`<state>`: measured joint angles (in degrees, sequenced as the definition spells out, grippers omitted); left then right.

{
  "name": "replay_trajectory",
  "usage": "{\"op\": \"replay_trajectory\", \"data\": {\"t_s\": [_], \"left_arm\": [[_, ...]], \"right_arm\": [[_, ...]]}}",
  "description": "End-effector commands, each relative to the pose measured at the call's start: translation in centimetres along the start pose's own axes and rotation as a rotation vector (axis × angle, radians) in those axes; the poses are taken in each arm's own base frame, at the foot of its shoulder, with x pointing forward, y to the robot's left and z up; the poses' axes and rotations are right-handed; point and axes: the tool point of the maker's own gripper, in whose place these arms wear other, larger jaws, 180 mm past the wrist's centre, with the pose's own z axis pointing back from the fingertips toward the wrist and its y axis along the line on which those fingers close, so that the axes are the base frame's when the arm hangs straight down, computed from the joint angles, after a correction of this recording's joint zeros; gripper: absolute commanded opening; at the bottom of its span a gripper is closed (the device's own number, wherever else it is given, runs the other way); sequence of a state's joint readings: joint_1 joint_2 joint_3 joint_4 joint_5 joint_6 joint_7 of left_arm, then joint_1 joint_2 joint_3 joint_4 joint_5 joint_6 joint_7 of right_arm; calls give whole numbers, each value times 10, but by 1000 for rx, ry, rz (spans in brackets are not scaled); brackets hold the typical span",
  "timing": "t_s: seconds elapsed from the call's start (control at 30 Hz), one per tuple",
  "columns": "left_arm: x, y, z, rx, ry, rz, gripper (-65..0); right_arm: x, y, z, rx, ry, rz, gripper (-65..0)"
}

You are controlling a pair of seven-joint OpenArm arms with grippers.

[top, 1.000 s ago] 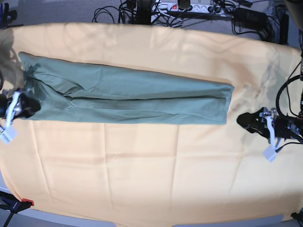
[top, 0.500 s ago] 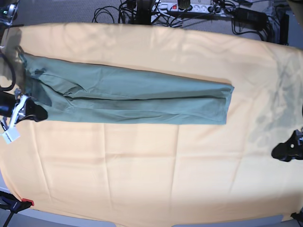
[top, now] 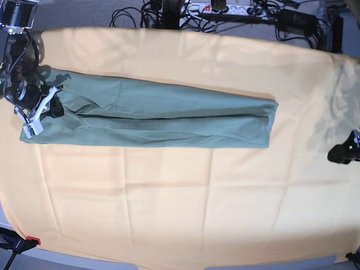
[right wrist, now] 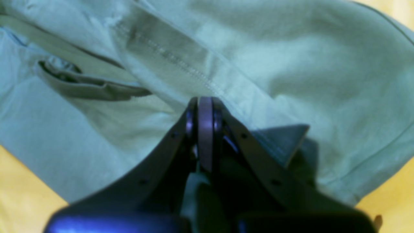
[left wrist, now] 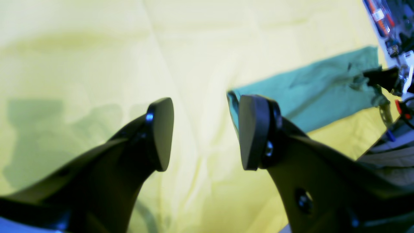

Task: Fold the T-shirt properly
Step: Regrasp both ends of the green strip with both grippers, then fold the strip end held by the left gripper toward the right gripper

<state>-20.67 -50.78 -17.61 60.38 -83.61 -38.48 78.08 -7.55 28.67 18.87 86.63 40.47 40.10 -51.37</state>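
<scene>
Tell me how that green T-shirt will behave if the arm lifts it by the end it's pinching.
Probably floppy: the T-shirt lies as a long thin folded strip with soft creases, so it should sag and drape. The folds may slip open, since only the right gripper, shut on one end, holds it. It looks light, and may drag across the yellow-orange cloth.

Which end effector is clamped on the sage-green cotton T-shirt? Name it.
The right end effector, closed on the sage-green cotton T-shirt at its far end; the left end effector gapes open over the yellow-orange cloth.
</scene>
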Motion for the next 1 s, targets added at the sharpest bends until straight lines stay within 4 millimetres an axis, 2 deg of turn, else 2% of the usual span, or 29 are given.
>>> {"op": "replay_trajectory", "data": {"t_s": [0.0, 0.17, 0.43, 0.53, 0.6, 0.73, 0.97], "left_arm": [[15, -2, 11, 6, -38, -27, -312], [-2, -10, -16, -52, -39, 53, -312], [-48, -32, -62, -152, 41, 127, -307], [-55, -40, -77, -177, 55, 137, -307], [-63, -37, -86, -148, 82, 151, -307], [-68, -40, -96, -150, 88, 157, -307], [-82, -59, -119, -207, 119, 169, -307]], "right_arm": [[6, -7, 4, -25, -5, 12, -650], [10, -6, 4, -20, -23, 6, -650], [10, -6, 4, -21, -19, 8, -650], [10, -6, 4, -22, -19, 8, -650], [9, -6, 4, -21, -17, 7, -650], [9, -6, 4, -21, -17, 7, -650], [9, -8, 4, -32, -18, -8, -650]]}}
